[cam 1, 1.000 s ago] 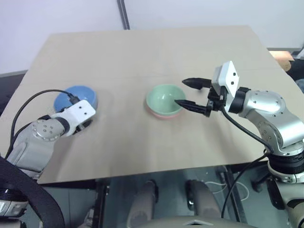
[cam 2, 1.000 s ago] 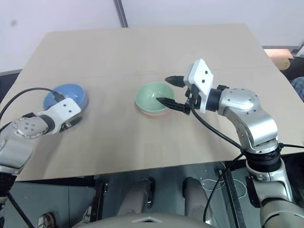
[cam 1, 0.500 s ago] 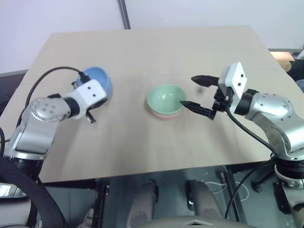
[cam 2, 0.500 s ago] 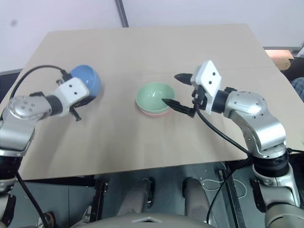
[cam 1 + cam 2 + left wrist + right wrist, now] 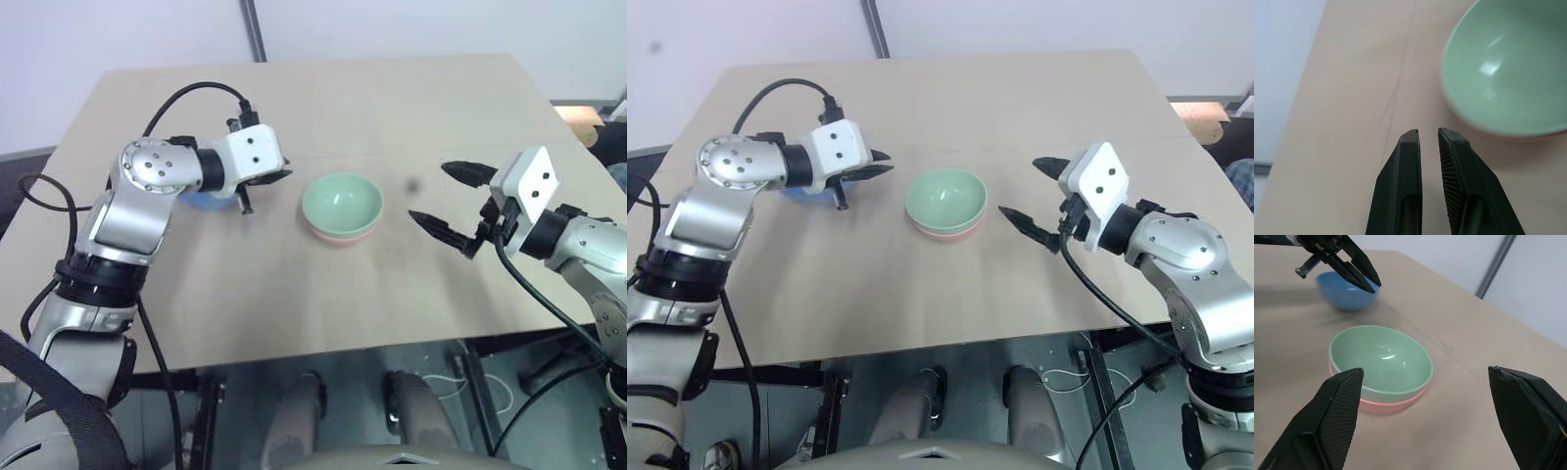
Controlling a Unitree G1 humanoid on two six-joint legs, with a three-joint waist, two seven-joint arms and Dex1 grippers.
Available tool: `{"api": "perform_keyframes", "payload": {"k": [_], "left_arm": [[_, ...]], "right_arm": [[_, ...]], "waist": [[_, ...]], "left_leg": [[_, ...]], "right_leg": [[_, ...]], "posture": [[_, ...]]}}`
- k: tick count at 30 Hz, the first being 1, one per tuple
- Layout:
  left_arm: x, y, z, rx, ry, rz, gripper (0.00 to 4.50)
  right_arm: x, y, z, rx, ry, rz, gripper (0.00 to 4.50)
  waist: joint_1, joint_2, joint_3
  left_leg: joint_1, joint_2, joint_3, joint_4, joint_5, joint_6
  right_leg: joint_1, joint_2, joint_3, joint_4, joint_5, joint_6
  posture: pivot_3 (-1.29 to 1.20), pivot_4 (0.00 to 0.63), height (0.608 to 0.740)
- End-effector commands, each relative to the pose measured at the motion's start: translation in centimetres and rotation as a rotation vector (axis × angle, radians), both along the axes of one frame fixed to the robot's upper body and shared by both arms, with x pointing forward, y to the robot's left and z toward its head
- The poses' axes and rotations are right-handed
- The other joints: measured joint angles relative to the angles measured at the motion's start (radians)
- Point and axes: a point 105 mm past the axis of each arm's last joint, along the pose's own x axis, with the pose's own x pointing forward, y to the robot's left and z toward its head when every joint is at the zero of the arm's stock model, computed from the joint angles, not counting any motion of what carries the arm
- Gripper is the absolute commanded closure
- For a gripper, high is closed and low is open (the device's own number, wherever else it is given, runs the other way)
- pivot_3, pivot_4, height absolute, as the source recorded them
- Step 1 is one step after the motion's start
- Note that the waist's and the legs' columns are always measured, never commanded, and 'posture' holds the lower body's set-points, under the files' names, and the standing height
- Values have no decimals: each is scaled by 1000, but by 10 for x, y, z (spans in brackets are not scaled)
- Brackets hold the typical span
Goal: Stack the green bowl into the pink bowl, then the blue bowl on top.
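My left fingers (image 5: 1427, 142) sit nearly closed, empty, just beside the green bowl (image 5: 341, 203) nested in the pink bowl (image 5: 1382, 406). Blue bowl (image 5: 1347, 290) behind them. Right fingers (image 5: 1029, 196) spread wide, empty.

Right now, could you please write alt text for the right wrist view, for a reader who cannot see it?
The green bowl sits nested in the pink bowl on a tan table, framed by the open right gripper. Beyond them is the blue bowl, with the left gripper in front of it.
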Motion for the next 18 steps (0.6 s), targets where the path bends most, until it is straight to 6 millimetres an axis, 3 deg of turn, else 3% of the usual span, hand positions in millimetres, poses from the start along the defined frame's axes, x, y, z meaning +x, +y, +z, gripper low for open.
{"api": "perform_keyframes", "payload": {"k": [1, 2, 5, 11, 18], "left_arm": [[9, 23, 4, 33, -30, 118, 3300], [8, 28, 4, 37, -32, 137, 2710], [-5, 36, 4, 64, -13, 148, 1482], [-30, 68, -24, 247, 35, 264, 1482], [-22, 79, -38, 297, 8, 388, 1482]], "right_arm": [[-8, -4, 12, -4, -65, -33, 0], [-9, -5, 11, -4, -65, -38, 0], [-10, -6, 11, -5, -63, -41, 0], [-10, 3, 13, 8, -55, 39, 0], [-11, 15, 16, 5, -55, 132, 0]], "waist": [[0, 0, 0], [0, 0, 0], [0, 0, 0], [-2, 0, 0], [8, -1, 0]], "left_leg": [[0, 0, 0, 0, 0, 0], [0, 0, 0, 0, 0, 0], [-1, 0, 0, 0, 0, 0], [1, 1, 2, -1, 0, 0], [0, 2, 0, 4, 0, 0]], "right_leg": [[0, 0, 0, 0, 0, 0], [0, 0, 0, 0, 0, 0], [0, 0, 1, -1, 0, 0], [0, 0, 3, 0, 0, 0], [2, 3, 2, 0, 0, -1]], "posture": [[0, 150, 740], [0, 150, 740], [0, 150, 740], [0, 150, 740], [0, 150, 740]]}}
